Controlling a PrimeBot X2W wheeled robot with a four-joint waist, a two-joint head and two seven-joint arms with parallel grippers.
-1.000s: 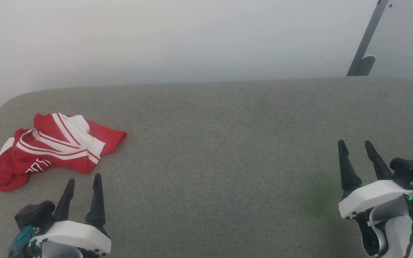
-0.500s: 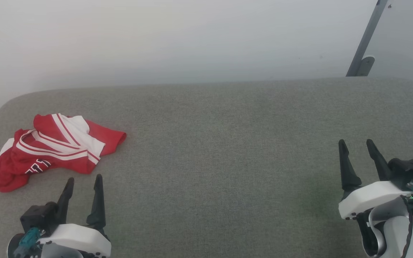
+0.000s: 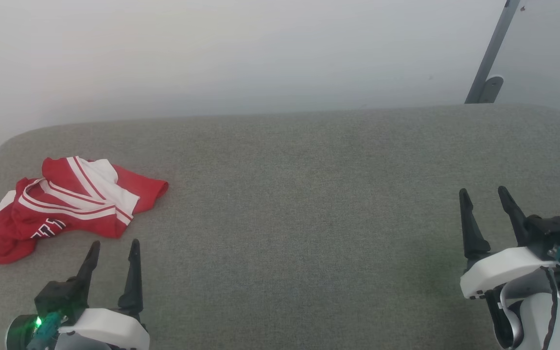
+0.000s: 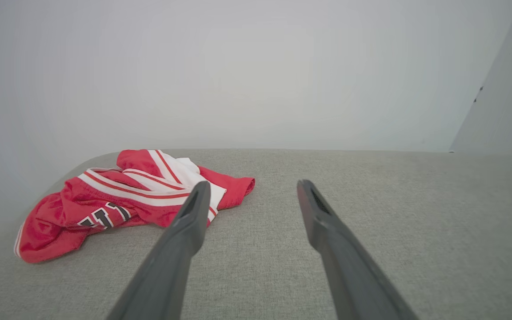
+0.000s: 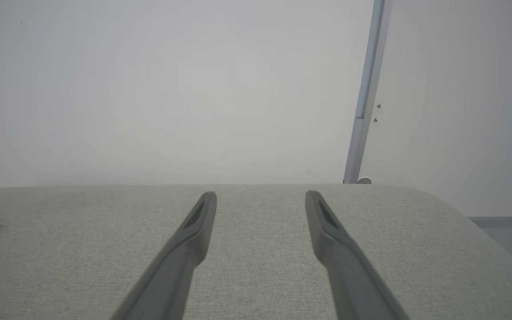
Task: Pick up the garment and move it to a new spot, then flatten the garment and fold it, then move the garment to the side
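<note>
Lying crumpled at nine o'clock on the grey padded surface (image 3: 309, 204), the garment (image 3: 66, 206) sits just beyond the left gripper (image 3: 115, 242), whose fingers are spread apart, grasping nothing. Over at four o'clock the right gripper (image 3: 482, 190) hovers well apart from it, fingers likewise parted.

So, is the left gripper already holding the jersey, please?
No, the open left gripper sits short of the jersey, which lies crumpled on the grey surface.

Big grey fabric-covered surface (image 3: 299, 194) with rounded corners, plain white wall (image 3: 212, 48) right behind it. Far right there's a grey metal bar (image 3: 494, 48) going up the wall.
</note>
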